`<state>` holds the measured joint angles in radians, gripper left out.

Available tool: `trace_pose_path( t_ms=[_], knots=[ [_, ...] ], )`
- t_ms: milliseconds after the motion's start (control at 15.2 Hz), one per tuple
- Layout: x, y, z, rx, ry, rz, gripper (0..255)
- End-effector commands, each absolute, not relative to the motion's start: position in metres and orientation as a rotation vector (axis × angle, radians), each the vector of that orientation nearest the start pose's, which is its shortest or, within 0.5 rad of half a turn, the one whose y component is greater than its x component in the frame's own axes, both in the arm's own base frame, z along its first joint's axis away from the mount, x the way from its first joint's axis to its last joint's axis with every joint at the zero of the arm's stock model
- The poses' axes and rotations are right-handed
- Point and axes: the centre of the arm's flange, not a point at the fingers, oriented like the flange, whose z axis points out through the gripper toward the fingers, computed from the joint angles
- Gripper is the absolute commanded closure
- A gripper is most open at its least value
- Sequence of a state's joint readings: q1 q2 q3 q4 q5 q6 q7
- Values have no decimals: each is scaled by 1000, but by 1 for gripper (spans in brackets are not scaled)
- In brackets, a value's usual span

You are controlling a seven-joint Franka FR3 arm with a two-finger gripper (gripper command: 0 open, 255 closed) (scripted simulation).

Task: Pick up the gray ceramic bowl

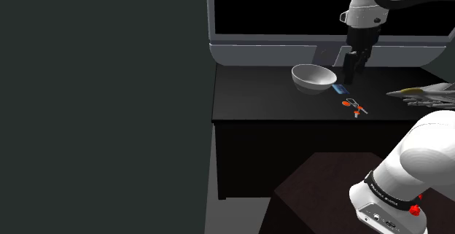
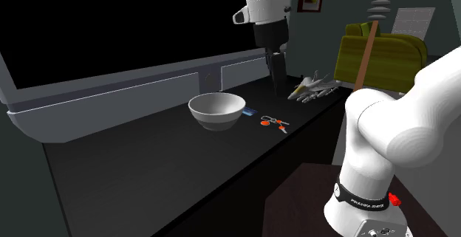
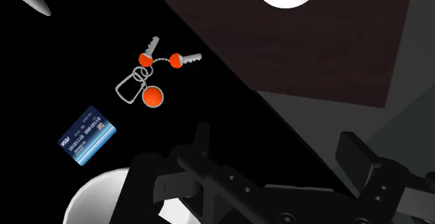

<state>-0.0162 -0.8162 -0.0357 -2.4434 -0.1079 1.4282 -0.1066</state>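
A pale grey-white bowl (image 1: 314,78) stands upright on the dark table (image 1: 255,98), near a long grey ledge at the back. My black gripper (image 1: 355,68) hangs above the table just off the bowl's rim, on the shoulder view's right, not touching it. In the second exterior view the bowl (image 2: 216,110) sits left of the gripper (image 2: 277,77), which is higher up. In the wrist view the fingers stand apart around the gripper (image 3: 279,149) with nothing between them, and part of the bowl (image 3: 97,198) shows beside the left finger.
A blue card (image 1: 339,89) lies right by the bowl, with orange keys on a ring (image 1: 354,107) a little nearer the stand. A toy jet (image 1: 426,92) rests at the table's right end. A floor lamp (image 2: 377,21) and green sofa (image 2: 377,55) stand beyond.
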Motion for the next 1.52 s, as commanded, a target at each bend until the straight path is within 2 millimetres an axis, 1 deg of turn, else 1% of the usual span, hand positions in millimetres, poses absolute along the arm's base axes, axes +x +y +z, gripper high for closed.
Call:
trace_pose_path(
  t_ms=[0,924,990,1386,1452],
  knots=[
    [279,-30,548,-3190,-102,328,0],
    [455,-47,498,-3263,4,338,0],
    [459,-47,497,-3264,6,339,0],
    [459,-47,465,-3264,6,339,0],
    [459,-47,457,-3264,6,339,0]
  ],
)
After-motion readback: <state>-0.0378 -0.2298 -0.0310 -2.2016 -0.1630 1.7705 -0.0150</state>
